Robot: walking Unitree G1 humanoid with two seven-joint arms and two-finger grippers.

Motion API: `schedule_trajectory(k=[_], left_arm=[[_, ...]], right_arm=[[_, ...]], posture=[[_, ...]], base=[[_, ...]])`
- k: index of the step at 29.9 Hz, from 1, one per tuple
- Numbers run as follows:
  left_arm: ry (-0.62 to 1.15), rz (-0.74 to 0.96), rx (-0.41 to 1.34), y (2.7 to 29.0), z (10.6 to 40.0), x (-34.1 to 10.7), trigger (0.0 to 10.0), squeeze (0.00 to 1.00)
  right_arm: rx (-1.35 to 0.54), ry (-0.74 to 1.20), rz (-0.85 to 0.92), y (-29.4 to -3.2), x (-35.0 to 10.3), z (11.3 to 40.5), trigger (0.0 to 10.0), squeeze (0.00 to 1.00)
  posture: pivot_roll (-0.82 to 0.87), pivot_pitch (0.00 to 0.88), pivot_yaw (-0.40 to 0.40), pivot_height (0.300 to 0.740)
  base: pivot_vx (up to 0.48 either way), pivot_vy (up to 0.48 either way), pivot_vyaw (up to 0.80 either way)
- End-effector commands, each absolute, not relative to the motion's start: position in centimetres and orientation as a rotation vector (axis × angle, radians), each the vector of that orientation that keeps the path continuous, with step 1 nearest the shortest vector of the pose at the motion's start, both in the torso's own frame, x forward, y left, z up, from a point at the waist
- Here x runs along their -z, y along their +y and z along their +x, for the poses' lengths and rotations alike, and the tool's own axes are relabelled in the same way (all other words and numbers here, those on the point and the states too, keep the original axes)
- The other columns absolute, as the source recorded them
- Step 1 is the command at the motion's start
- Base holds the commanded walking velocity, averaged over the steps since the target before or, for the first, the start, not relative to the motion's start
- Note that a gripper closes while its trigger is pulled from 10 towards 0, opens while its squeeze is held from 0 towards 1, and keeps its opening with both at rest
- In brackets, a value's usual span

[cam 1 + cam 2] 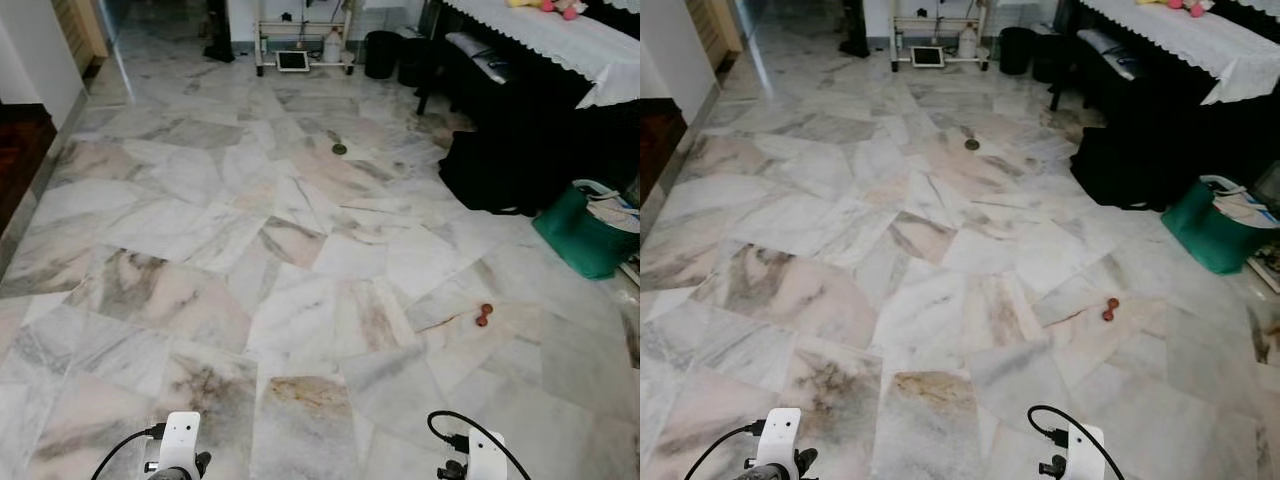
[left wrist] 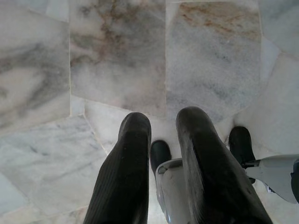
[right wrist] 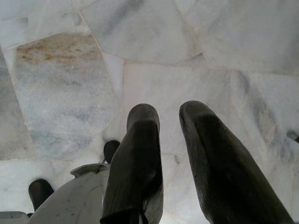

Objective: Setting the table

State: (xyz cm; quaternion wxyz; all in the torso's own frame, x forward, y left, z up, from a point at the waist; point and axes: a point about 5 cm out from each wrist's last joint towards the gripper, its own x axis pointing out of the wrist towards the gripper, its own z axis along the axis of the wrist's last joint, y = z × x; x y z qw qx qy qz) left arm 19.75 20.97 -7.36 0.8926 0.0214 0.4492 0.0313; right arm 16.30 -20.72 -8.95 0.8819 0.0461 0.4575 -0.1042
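Floor: pale marble slabs [image 1: 300, 260] in irregular shapes, veined grey and pink, running to the far wall.
Table: at the far right, dark, under a white lace-edged cloth [image 1: 560, 40]; pink and yellow soft items sit at its far end, too small to name.
Task thing: no dish or cutlery can be made out; the table stands well apart from both arms.
Small red object: lies on the floor [image 1: 484, 315] right of centre, near a reddish streak on the slab.
Green bag: stands on the floor [image 1: 580, 235] at the right edge, beside the dark mass under the table, with white stuff showing at its mouth.
Round dark disc: flat on the floor [image 1: 340, 149] in mid-room.
Far wall: a white wheeled rack [image 1: 300, 45] with a tablet-like item leaning at its foot; a black bin [image 1: 382, 55] just beside it.
Head views: the two wrists show at the bottom edge, each with a black cable.
Left tool [image 2: 161, 140]: hangs over the floor, fingers [image 2: 126, 163] slightly apart, holding nothing; its wrist view also shows the robot's dark feet and pale leg below.
Right tool [image 3: 168, 130]: hangs over the floor, fingers [image 3: 210, 154] slightly apart, holding nothing; feet show below here too.
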Motion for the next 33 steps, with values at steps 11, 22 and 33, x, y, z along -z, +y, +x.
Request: schedule_trajectory(k=[11,22,33], left_arm=[[0.908,0.065,-0.078,22.6,20.9,6.4,10.0,0.0],[0.896,0.106,-0.058,23.6,21.7,5.7,10.0,0.0],[0.957,0.043,-0.128,25.1,18.5,7.0,10.0,0.0]], right_arm=[[0.208,0.955,0.086,-20.4,8.8,17.0,10.0,0.0],[0.22,0.911,0.101,-20.2,8.2,18.2,10.0,0.0],[0.253,0.934,0.1,-21.2,8.8,16.5,10.0,0.0]], posture=[[0.11,0.0,-0.024,0.74],[0.1,0.0,0.022,0.74],[0.12,0.0,-0.021,0.74]], base=[[0.0,0.0,-0.79],[0.0,0.0,-0.78],[0.0,0.0,-0.78]])
